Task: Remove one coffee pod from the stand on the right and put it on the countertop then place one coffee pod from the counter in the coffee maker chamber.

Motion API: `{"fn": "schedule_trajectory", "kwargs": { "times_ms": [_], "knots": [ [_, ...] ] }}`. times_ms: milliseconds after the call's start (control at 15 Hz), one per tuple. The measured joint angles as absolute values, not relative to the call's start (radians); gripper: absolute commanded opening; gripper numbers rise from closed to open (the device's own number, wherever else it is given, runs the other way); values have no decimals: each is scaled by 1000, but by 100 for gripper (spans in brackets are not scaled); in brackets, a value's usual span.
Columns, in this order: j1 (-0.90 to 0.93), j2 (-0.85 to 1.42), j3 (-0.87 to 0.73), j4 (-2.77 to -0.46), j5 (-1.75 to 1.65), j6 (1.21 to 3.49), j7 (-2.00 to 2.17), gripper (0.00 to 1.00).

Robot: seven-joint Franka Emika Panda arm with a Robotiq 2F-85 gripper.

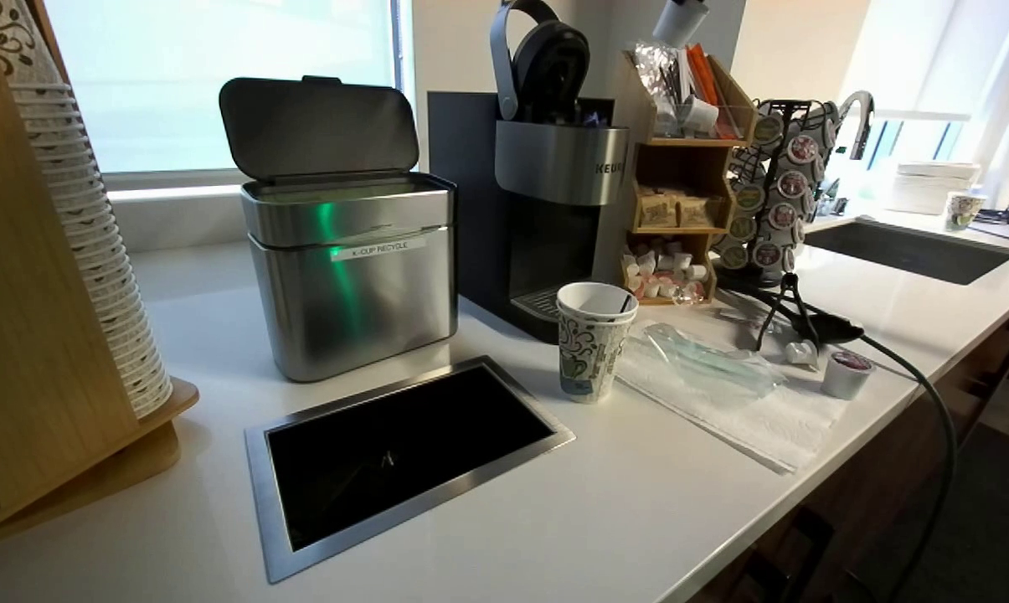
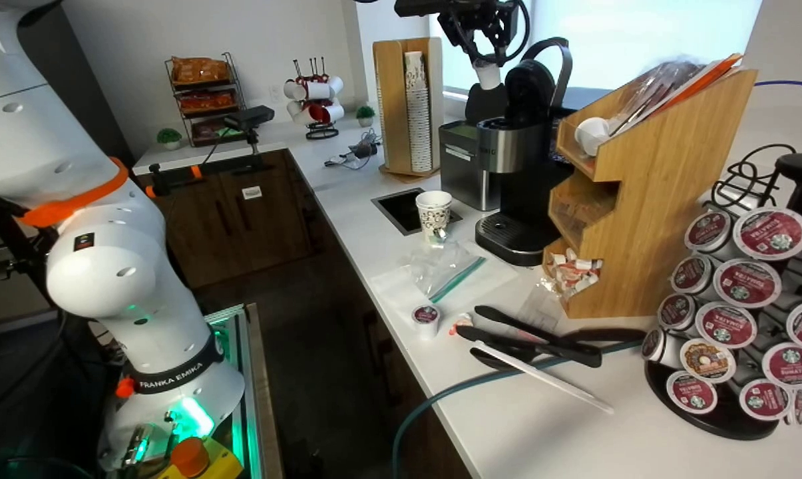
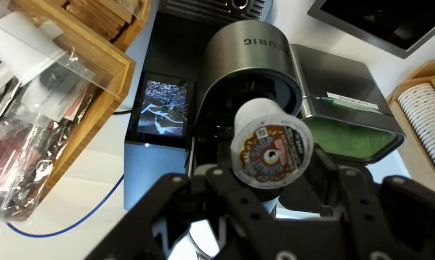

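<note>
Going left to right in an exterior view, I have a maroon-lidded pod (image 2: 426, 320) standing on the table (image 2: 547, 446), at seven o'clock from the coffee maker (image 2: 517, 173); I take the first half as done, though I can't tell whether that pod is from the stand (image 2: 713, 426). At eleven o'clock from the coffee maker my claw (image 2: 489, 61) is clamped on a Donut Shop pod (image 3: 271, 151), up in the air. The hinged head (image 2: 530, 83), at twelve, is raised, and in my wrist view the Donut Shop pod covers part of the chamber (image 3: 251, 86). As I judge it, lining up, lowering and letting go are left. The stand, at four o'clock, is well stocked.

Now the writing, again left to right: FRANKA EMIKA on the base of the robot arm (image 2: 111, 266), K-CUP RECYCLE on the steel bin (image 1: 353, 293), KEURIG on the coffee maker, inverted in my wrist view, and ORIGINAL DONUT SHOP on the lid in my claw. The stand pods (image 2: 793, 366) show the Starbucks emblem and, on some, SUMATRA. The maroon lid is too small to read.
</note>
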State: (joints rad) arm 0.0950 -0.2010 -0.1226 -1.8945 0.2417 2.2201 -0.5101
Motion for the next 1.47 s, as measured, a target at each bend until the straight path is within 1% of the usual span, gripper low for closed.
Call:
{"fn": "schedule_trajectory", "kwargs": {
  "times_ms": [267,467,667,933,1200,1467],
  "knots": [
    [92,-160,-40,-1889,209,2276,-267,28],
    [80,-122,6,-1884,106,2339,-43,28],
    [57,-75,25,-1867,-29,2352,135,28],
    [53,3,33,-1821,-131,2347,234,28],
    [61,62,43,-1760,-161,2344,253,28],
    [68,89,53,-1708,-156,2261,247,28]
  ]
}}
